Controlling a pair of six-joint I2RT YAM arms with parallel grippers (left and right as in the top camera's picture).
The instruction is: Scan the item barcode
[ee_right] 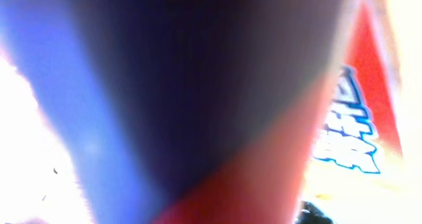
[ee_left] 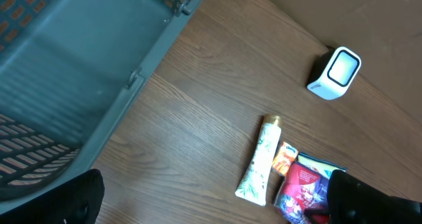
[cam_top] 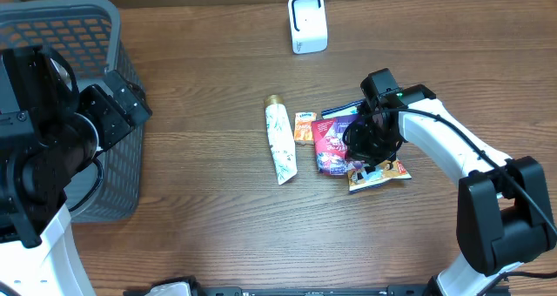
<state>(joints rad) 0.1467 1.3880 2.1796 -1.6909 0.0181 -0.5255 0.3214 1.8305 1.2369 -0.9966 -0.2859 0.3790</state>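
Observation:
A small pile of snack packets lies right of the table's middle: a red packet [cam_top: 329,145], a blue one [cam_top: 342,111] behind it, a yellow one [cam_top: 385,174] at the front and a small orange one [cam_top: 303,127]. My right gripper [cam_top: 365,148] is down on the pile, shut on the red packet's right edge. The right wrist view is filled by a blurred blue and red packet surface [ee_right: 217,118] close to the lens. A white barcode scanner [cam_top: 306,23] stands at the back. My left gripper [ee_left: 211,211] hovers open and holds nothing, beside the basket.
A white tube [cam_top: 279,144] with a gold cap lies just left of the packets. A grey plastic basket [cam_top: 78,13] fills the far left, with the left arm over its edge.

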